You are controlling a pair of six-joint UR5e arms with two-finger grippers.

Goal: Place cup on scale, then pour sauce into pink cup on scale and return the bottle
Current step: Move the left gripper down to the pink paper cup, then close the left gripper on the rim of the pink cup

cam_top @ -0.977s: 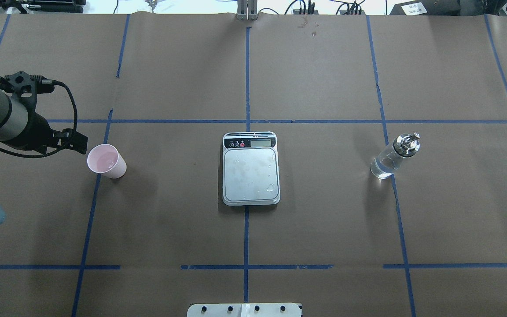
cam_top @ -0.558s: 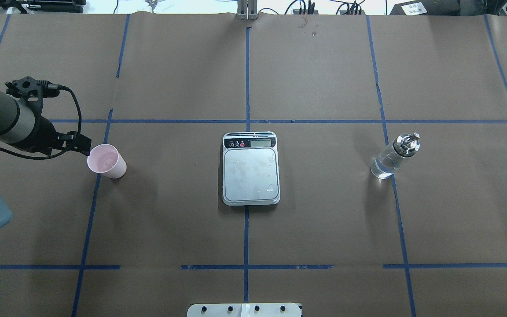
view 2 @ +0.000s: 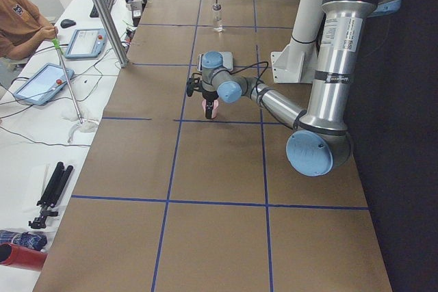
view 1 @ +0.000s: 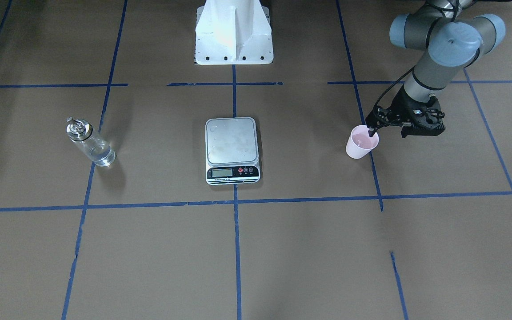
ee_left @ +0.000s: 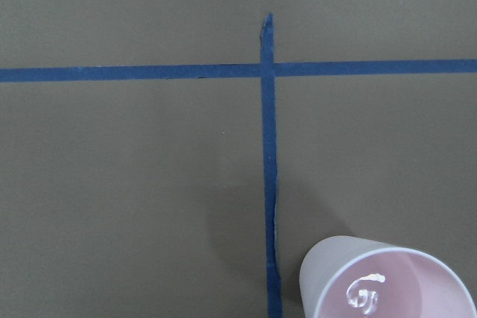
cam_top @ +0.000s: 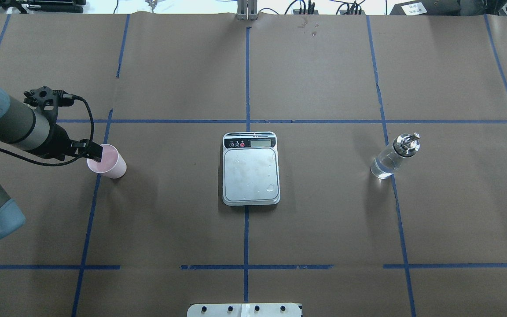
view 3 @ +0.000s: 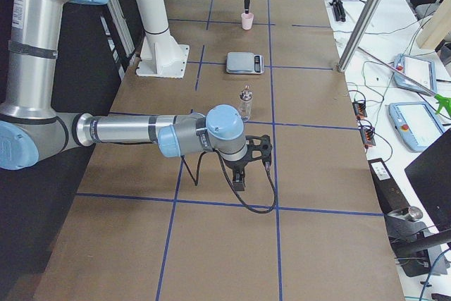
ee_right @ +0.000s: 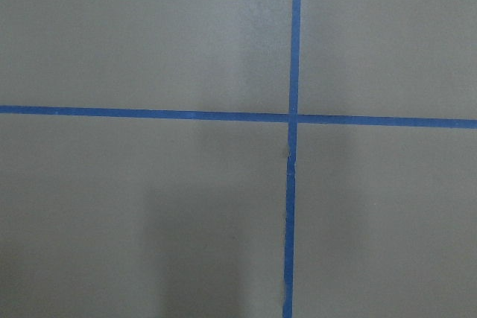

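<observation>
The pale pink cup (cam_top: 109, 164) stands upright on the table's left part, and also shows in the front view (view 1: 360, 147) and at the bottom right of the left wrist view (ee_left: 387, 288). My left gripper (cam_top: 95, 152) points down at the cup's rim (view 1: 371, 130), its fingers wide apart. The silver scale (cam_top: 250, 174) lies empty at the centre. The clear glass bottle (cam_top: 387, 160) with its metal spout stands to the right, holding clear sauce. My right gripper (view 3: 239, 181) hangs over bare table in front of the bottle; I cannot tell whether it is open or shut.
Blue tape lines cross the brown paper cover. The white robot base (view 1: 233, 31) stands behind the scale. Some droplets lie on the scale's platform. An operator (view 2: 20, 22) with tablets sits beyond the table's far side.
My left gripper has moved right and down from beside the cup to its rim. The cup, scale and bottle have not moved.
</observation>
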